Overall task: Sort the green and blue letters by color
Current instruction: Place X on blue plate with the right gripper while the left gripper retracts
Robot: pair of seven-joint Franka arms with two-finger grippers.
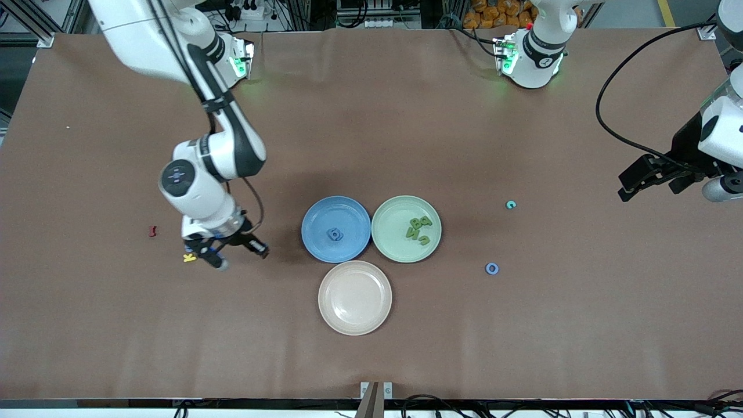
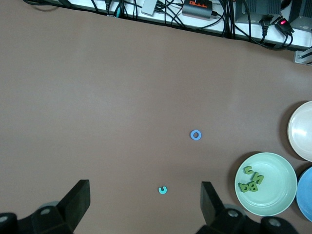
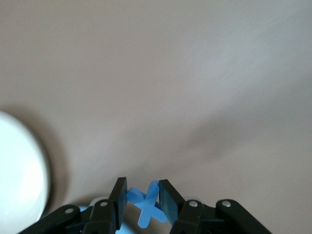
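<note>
Two-arm sorting scene on brown worktop (image 1: 371, 145).

Right tool (image 3: 143, 197): fingers (image 3: 118, 201) nearly closed, pinching a blue X letter (image 3: 146, 208) between the pads; letter is flat, upright betw. the fingers. In the front view the right tool (image 1: 216, 251) is up over bare worktop toward the right arm's end, just beside a yellow K (image 1: 189, 257); red letter (image 1: 152, 231) lies near, closer to that end.

Left tool (image 2: 141, 204): fingers spread fully wide, nothing betw. them, touching nothing; the left arm waits over the worktop edge at its own end (image 1: 650, 177).

Plates, mid-worktop: blue plate (image 1: 325, 216) w/ one blue letter (image 1: 335, 234) in it; green plate (image 1: 390, 216) touching it, w/ cluster of green letters (image 1: 418, 229); beige plate (image 1: 348, 313) nearer the front camera, nothing in it.

Loose letters toward the left arm's end: teal C-shaped letter (image 1: 511, 204) and blue O (image 1: 491, 268), well apart; O nearer the front camera. Both also seen in left wrist view: teal (image 2: 163, 190), O (image 2: 195, 135).
</note>
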